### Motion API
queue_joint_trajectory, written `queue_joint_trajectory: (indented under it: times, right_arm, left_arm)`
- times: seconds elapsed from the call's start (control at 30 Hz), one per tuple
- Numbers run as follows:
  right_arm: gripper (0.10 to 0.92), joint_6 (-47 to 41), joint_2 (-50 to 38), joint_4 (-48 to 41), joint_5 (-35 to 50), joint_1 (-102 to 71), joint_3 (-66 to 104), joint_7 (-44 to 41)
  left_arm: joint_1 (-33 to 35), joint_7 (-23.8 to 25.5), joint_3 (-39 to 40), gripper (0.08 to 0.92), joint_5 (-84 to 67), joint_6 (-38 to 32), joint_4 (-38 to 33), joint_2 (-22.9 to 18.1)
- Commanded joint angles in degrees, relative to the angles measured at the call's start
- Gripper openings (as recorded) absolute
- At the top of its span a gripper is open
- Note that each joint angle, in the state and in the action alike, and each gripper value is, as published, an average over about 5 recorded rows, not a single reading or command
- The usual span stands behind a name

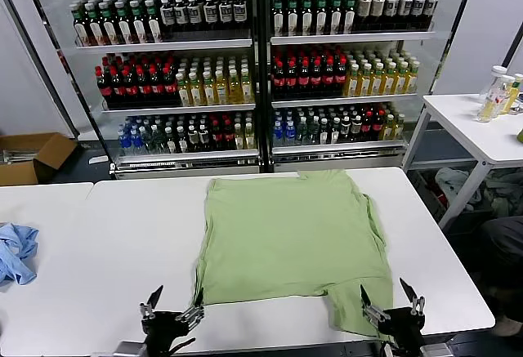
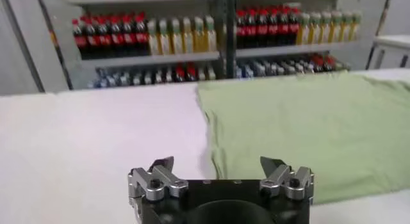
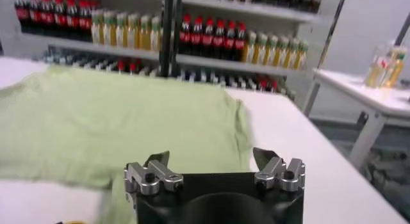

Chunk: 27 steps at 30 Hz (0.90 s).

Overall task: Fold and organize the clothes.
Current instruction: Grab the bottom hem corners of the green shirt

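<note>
Shirt [image 1: 290, 238] — soft pale-green fabric, flat, squarish, on smooth white table [image 1: 122, 251].

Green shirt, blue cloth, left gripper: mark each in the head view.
green shirt [image 1: 290, 238], head view, middle of its spread-out body
blue cloth [image 1: 15, 251], head view, centre of the crumpled heap
left gripper [image 1: 171, 310], head view, midway between its open fingertips

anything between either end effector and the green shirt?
Nothing visible. The left end effector and right end effector are both open at the table's near edge, right by the green shirt's near hem. The blue cloth lies far off to the left.
</note>
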Motion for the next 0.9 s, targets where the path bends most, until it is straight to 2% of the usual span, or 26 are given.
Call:
queue_joint_trajectory:
  times: [0.03, 0.3, 0.47, 0.6, 0.9]
  right_arm:
    - [0.823, -1.67, 0.11, -2.65, -0.49, -1.51, -1.51, -0.04]
    - [0.823, -2.33, 1.20, -4.77, 0.46, 0.85, -4.60, -0.07]
    - [0.822, -2.75, 1.62, -5.49, 5.09, 1.63, -5.31, 1.29]
    - [0.767, -3.13, 1.69, -5.58, 8.27, 1.22, -5.24, 1.86]
    - [0.524, -3.23, 1.96, -4.36, 10.26, 0.41, -4.94, 1.32]
  left_arm:
    - [-5.64, -0.62, 3.66, 0.823, -3.24, 4.78, 6.86, 0.33]
    - [-7.15, -1.17, 2.81, 0.823, -6.35, 4.78, 8.98, 0.37]
    - [-7.27, -1.40, 2.20, 0.810, -9.61, 4.78, 9.45, 0.59]
    - [-7.13, -1.25, 2.20, 0.723, -11.44, 4.77, 9.06, 0.58]
    - [-7.15, -0.70, 2.00, 0.480, -15.41, 4.78, 8.71, 1.02]
